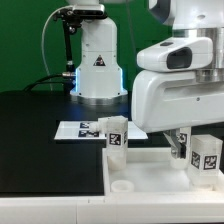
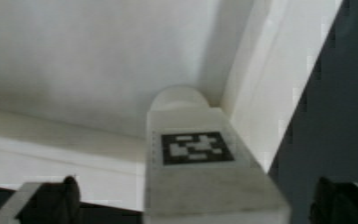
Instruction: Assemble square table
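The white square tabletop slab (image 1: pixel 150 178) lies flat at the front of the black table, with a round corner hole (image 1: pixel 122 185). One tagged white leg (image 1: pixel 114 136) stands at its far left corner. A second tagged leg (image 1: pixel 206 155) stands at the exterior view's right. My gripper (image 1: pixel 182 148) hangs low just beside that second leg, under the big white arm. In the wrist view a tagged leg (image 2: pixel 197 150) stands on the slab (image 2: pixel 87 70) between my gripper's (image 2: pixel 197 205) dark fingers (image 2: pixel 51 200). There is a gap on each side, so the gripper is open around the leg and not touching it.
The marker board (image 1: pixel 82 128) lies on the black table behind the slab. The robot base (image 1: pixel 97 65) stands at the back, with a black post and cables beside it. The slab's edge and the dark table (image 2: pixel 327 110) show close beside the leg.
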Robot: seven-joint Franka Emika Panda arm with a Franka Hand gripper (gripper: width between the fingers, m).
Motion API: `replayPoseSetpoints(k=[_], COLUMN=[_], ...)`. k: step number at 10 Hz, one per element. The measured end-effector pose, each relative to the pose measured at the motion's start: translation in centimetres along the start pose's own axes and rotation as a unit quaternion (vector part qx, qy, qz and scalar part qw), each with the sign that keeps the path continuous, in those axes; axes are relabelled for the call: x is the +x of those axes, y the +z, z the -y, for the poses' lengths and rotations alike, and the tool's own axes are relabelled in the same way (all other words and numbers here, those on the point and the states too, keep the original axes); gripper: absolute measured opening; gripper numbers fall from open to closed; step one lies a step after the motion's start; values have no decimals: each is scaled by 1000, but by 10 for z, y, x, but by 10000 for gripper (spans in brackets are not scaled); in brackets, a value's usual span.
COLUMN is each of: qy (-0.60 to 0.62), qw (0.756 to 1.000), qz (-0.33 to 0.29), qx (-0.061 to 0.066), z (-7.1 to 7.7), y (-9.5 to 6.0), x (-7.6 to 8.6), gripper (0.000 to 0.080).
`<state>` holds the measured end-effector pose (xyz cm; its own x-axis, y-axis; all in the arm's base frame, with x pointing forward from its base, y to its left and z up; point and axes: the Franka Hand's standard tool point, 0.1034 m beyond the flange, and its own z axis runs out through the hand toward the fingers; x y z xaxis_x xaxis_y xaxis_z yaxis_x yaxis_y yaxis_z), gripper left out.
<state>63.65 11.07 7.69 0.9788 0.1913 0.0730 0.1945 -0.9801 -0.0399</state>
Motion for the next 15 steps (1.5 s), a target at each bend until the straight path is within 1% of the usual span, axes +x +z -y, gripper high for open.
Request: replayPoseSetpoints(k=[1,2,3,4,5,6,7,8,9,11,12,13,14,15], qy=[9,48,88,122,177,266,371,486,560,607,621,654,709,768], qw=[1000,999,996,993,984,964,929,874,828,794,783,756,705,639], qz=[0,0,0,0,-3,-8,-8,-11,-15,-17,-16,-15,-12,-6], qx=[0,0,0,0,2,4,4,5,3,10,10,14,26,42], z=[0,0,0,0,0,0,1,4,6,5,5,5,2,-3], y=[0,0,0,0,0,1,1,2,2,2,2,2,2,3], x=[0,0,0,0,1,1,1,1,1,0,1,1,1,1], gripper=[532,398,282,282,282,282,282,282,282,284,284,284,284,284])
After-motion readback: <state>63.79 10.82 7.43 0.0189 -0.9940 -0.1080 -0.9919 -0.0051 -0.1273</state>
